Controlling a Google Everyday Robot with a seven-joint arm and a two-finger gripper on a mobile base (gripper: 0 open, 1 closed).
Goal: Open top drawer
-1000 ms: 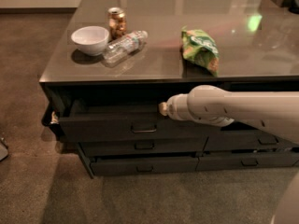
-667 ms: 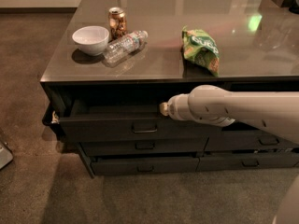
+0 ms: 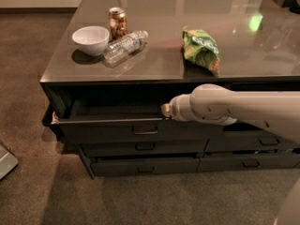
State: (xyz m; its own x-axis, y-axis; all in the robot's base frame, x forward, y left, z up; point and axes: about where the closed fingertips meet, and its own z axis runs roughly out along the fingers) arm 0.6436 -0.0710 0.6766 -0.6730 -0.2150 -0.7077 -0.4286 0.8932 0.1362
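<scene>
The top drawer (image 3: pixel 108 129) is a wide dark drawer under the tabletop. It is pulled partly out, and a strip of its grey inside (image 3: pixel 112 110) shows. Its small pull handle (image 3: pixel 145 130) sits at the centre of the front panel. My white arm (image 3: pixel 234 108) reaches in from the right. My gripper (image 3: pixel 166 110) is at its left tip, at the drawer's upper front edge just right of the handle, and is mostly hidden by the arm.
On the glossy tabletop (image 3: pixel 159 64) stand a white bowl (image 3: pixel 91 39), a can (image 3: pixel 117 22), a lying plastic bottle (image 3: pixel 124 45) and a green snack bag (image 3: pixel 202 48). Two lower drawers (image 3: pixel 145 165) and a right column (image 3: pixel 262 142) sit below. A light object (image 3: pixel 5 161) lies on the carpet at the left.
The arm and the drawer have barely moved. The light object at the lower left edge shows a little more.
</scene>
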